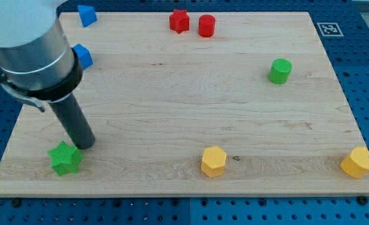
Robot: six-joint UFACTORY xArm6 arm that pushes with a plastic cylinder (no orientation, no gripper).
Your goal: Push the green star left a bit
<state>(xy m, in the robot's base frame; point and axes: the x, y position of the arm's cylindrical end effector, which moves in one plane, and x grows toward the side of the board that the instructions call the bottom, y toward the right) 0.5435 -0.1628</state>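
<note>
The wooden board (172, 94) is seen with my tip (86, 145) set down near its lower left corner; no pincer is fitted, only a bare rod holding nothing. The green star (65, 158) is found just below-left of my tip, seemingly touching it.

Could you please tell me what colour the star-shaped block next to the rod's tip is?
Green star, seen in the camera view, just below-left of my tip.
</note>
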